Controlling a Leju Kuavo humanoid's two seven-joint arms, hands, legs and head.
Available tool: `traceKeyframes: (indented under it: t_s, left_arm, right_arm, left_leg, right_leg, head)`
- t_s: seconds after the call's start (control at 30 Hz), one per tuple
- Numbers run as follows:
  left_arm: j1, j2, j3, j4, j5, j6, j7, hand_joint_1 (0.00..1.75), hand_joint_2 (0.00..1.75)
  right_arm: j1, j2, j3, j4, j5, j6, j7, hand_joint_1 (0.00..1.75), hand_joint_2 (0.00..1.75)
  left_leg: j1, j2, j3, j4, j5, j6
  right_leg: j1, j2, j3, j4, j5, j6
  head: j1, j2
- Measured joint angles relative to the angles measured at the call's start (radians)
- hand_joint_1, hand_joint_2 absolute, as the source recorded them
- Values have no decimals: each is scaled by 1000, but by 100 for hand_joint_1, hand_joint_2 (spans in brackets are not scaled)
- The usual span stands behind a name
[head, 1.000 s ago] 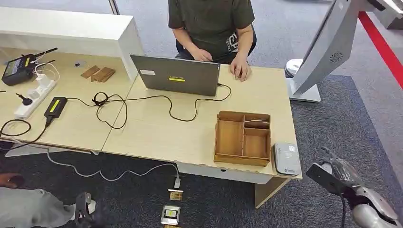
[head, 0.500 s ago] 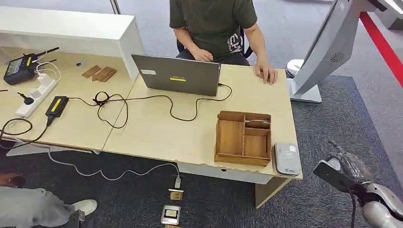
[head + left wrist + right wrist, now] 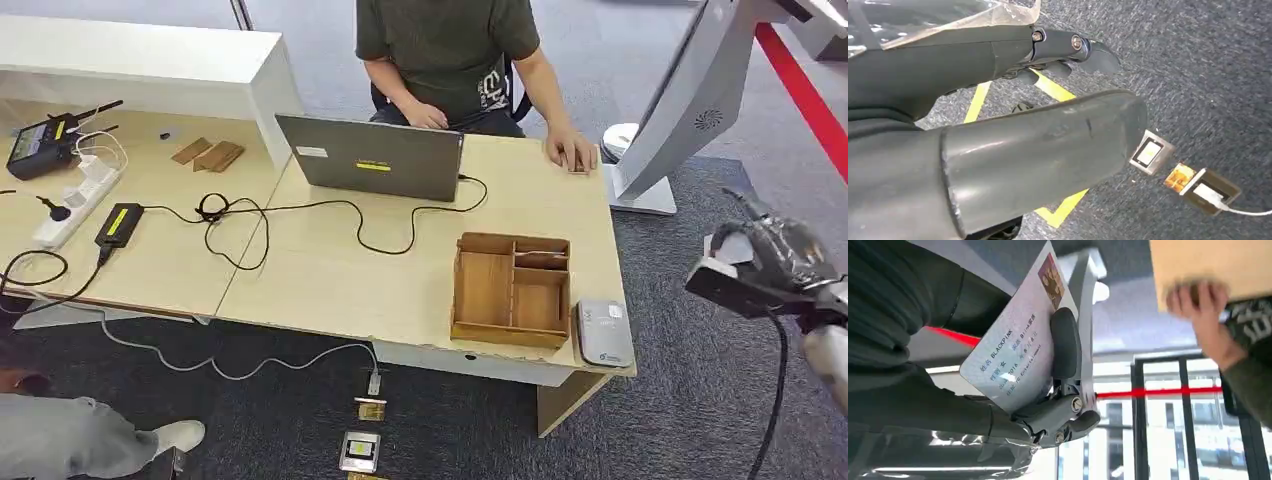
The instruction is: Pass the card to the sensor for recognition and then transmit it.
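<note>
**Card held off the table's right edge**

Here, raised beside the right end of the table point(image 3: 330, 285), out over the grey carpet point(image 3: 700, 250): right hand point(image 3: 765, 262), dark fingers curled in, wrist cable hanging below. Pinched in it, seen from the right wrist: a white card point(image 3: 1010, 352), clamped between thumb point(image 3: 1064, 342) and the fingers behind. Long axis of card slanting, photo corner pointing away from the wrist, printed face toward the wrist camera; lower corner hidden behind the hand's metal parts. From the head view, only a pale sliver point(image 3: 730, 248) at the fingers, too small to read.

Grey sensor point(image 3: 603, 333) flat on the table's near right corner, just beside the wooden tray point(image 3: 510, 290), well apart from the card.

Left hand point(image 3: 998, 145) hanging over carpet with yellow floor marks, nothing in it, fingers point(image 3: 1078, 50) stretched out straight; much of it cropped by the frame.

Across the table, behind a laptop point(image 3: 370, 158): a person, one hand point(image 3: 570, 152) on the far right corner; blurred in the right wrist view.
</note>
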Motion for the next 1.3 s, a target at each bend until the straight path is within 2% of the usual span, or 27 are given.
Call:
traceKeyframes:
  t_s: [0.1,0.2,0.27,0.43,0.57,0.77,0.9,1.0,1.3]
  left_arm:
    - [2,-3,-1,1,-2,9,10,0,0]
    - [0,-7,-3,1,-4,13,13,0,0]
    - [0,-10,-7,1,-9,8,6,0,0]
    - [-3,-15,-20,1,-24,-2,-10,0,0]
    - [-2,-18,-31,1,-33,-11,-37,0,0]
    - [-2,-19,-34,1,-32,-26,-79,0,0]
    - [0,-17,-40,2,-38,-45,-101,0,0]
    - [-1,-12,-50,2,-56,-77,-125,0,0]
    - [-61,3,-77,2,-88,-94,-155,0,0]
  right_arm:
    - [-147,22,10,45,35,16,-42,175,175]
    - [-262,77,29,96,42,15,-63,175,175]
    - [-301,128,46,124,43,4,-73,175,175]
    - [-313,268,102,189,46,-42,-74,175,175]
    - [-306,373,140,236,37,-48,-77,175,175]
    - [-283,491,175,292,31,-55,-71,175,175]
    - [-280,540,190,329,34,-54,-50,175,175]
    - [-280,558,199,349,34,-53,-27,175,175]
    - [-280,564,214,385,34,-52,-11,175,175]
  left_leg:
    - [0,0,-2,0,1,-1]
    - [1,0,-1,0,1,-1]
    - [1,-1,-1,0,1,-2]
    - [3,-1,-1,0,1,-2]
    - [5,-1,-1,0,2,-3]
    - [5,-1,-1,0,2,-3]
    - [5,-1,-1,0,2,-3]
    - [5,-1,0,0,2,-3]
    - [5,-1,0,0,2,-3]
  right_leg:
    - [0,0,-1,1,0,0]
    - [1,0,-1,1,0,0]
    - [3,0,0,1,0,0]
    - [4,0,0,1,0,-1]
    - [5,0,-1,1,0,-1]
    - [5,0,-1,0,0,-1]
    - [5,0,-1,0,0,-1]
    - [5,0,-1,0,0,-1]
    - [5,0,-1,0,2,-3]
  head:
    - [-1,0]
    - [0,0]
    - [0,0]
    - [0,0]
    - [-1,0]
    - [0,0]
    - [0,0]
    - [0,0]
    - [0,0]
